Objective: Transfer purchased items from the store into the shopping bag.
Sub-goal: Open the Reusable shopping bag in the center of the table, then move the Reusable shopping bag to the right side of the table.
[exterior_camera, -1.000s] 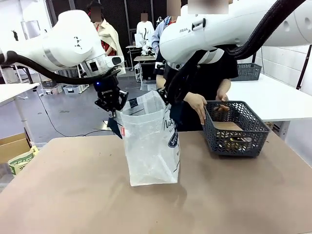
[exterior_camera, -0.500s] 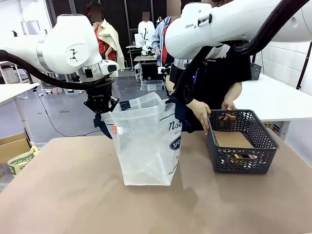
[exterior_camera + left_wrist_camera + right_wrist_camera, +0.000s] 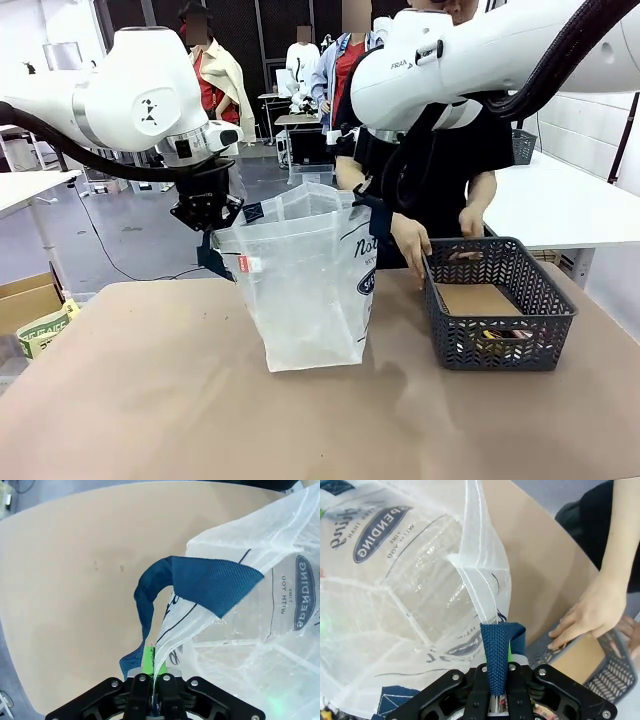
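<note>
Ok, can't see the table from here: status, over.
Left tool shut on shopping bag rim and strap; right tool shut on the opposite strap. Bag upright, mouth spread open. Person's hand on mesh basket rim beside it.

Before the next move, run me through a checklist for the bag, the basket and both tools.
1. Left tool shut on the shopping bag at its rim: ok.
2. Right tool shut on the navy strap handle: ok.
3. Bag mouth held open between the two tools: ok.
4. Bag bottom resting on the table: ok.
5. Mesh basket standing beside the bag, apart from it: ok.
6. Person's hand on the basket's rim, outside the bag mouth: ok.
7. Anything already inside the bag: no.
</note>
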Controlling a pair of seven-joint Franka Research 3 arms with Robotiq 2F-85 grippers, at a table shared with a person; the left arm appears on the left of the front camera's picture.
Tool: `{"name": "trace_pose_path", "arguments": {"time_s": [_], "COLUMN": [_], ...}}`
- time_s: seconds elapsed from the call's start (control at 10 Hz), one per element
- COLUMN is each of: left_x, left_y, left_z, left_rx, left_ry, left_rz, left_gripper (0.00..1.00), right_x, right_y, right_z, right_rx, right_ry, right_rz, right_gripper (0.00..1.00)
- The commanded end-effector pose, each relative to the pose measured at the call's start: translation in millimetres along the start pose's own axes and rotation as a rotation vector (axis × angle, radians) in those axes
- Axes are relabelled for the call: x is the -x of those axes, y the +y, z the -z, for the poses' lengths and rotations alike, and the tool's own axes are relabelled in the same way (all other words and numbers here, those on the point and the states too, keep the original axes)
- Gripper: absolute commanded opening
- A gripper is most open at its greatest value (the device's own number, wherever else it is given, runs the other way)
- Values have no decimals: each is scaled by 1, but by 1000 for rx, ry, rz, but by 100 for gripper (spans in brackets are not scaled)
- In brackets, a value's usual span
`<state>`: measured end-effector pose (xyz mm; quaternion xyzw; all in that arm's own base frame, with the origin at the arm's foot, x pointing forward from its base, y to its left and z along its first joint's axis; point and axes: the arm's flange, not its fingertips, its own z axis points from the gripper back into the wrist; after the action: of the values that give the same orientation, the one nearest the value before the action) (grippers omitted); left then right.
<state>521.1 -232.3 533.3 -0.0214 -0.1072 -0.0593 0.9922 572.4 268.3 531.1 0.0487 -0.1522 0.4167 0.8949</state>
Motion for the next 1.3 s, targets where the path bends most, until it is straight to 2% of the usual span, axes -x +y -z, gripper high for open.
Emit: {"name": "trace_pose_path", "arguments": {"time_s": [0.0, 0.2, 0.3, 0.4, 1.2], "left_x": [5, 2, -12, -1, -1], "left_y": [9, 5, -7, 5, 5], "left_z": [2, 2, 11, 1, 1], "left_rx": [-5, -18, -42, -2, -2], "left_ry": [-18, -15, 60, 3, 3], "left_rz": [-41, 2, 129, -10, -10], "left_gripper": [0, 0, 0, 0, 0], "right_x": [23, 28, 30, 12, 12], "right_y": [-5, -8, -6, -7, -7], "right_z": [6, 9, 11, 8, 8], "right_rx": [-40, -51, -81, -40, -40], "right_ry": [-30, -51, -61, -21, -21], "right_rz": [-26, -35, -55, -19, -19], "right_gripper": [0, 0, 0, 0, 0]}}
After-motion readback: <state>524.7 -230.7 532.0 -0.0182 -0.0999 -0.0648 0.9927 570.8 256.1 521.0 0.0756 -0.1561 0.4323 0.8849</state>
